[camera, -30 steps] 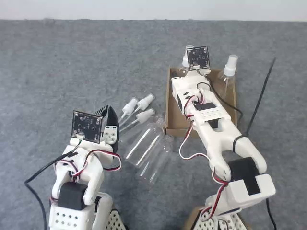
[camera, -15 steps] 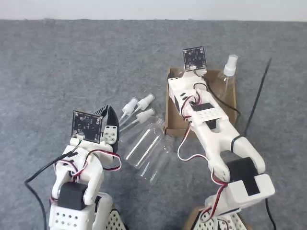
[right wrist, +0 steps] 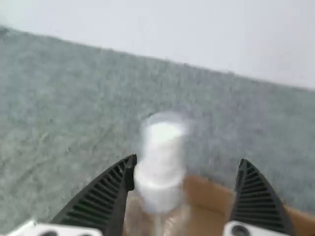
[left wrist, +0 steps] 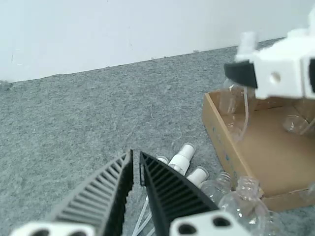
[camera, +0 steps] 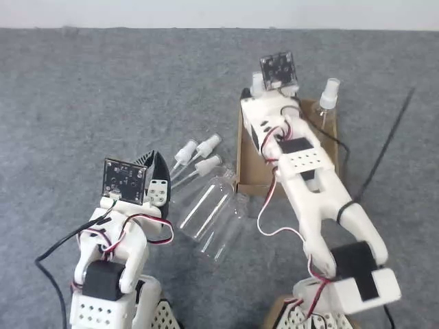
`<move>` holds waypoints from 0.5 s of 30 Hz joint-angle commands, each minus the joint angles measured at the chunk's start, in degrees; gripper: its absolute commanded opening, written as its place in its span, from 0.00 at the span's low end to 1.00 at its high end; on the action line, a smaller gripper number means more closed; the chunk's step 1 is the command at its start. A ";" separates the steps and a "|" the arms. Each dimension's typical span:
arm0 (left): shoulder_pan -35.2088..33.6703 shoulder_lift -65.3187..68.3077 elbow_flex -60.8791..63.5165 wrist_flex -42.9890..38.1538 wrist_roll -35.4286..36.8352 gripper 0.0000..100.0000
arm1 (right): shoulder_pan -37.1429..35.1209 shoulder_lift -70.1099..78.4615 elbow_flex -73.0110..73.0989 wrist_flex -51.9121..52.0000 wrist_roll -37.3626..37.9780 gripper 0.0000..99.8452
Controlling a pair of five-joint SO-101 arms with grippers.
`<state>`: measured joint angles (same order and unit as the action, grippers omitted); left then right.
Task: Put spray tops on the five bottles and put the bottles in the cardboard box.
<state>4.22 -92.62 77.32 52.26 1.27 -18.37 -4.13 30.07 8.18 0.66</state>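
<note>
- Your left arm's black ribbed gripper (left wrist: 136, 158) has not shifted. It hangs low over the grey carpet, jaws almost together and holding nothing.
- Just beside it, three loose white spray tops (camera: 208, 164) and three clear uncapped plastic bottles (camera: 206, 199) lie where they were. By my judgement, three assemblies remain.
- Your right arm has swung towards the far left corner of the brown cardboard box (camera: 239, 154). Its gripper (right wrist: 187, 162) is spread wide around a capped clear bottle (right wrist: 160, 147), probably just released there.
- A second capped bottle (camera: 328, 96) stands in the box's far right corner.
- From above, the wrist board covers the right fingers, and you cannot tell whether the first bottle's base rests on the box floor.
</note>
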 commanded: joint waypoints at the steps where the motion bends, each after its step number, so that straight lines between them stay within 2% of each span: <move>1: -0.53 -0.97 -0.22 -1.85 0.62 0.01 | -0.48 -7.16 -8.18 4.97 0.97 0.26; 8: -0.70 -0.97 -0.22 -1.85 0.62 0.01 | -1.71 -13.93 -17.49 25.36 0.70 0.26; 15: -0.79 -0.53 0.66 -2.73 0.62 0.01 | -11.82 -24.84 -13.54 49.36 0.62 0.26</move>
<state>3.78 -92.79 78.20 51.21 1.27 -26.02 -21.71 16.62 48.88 0.84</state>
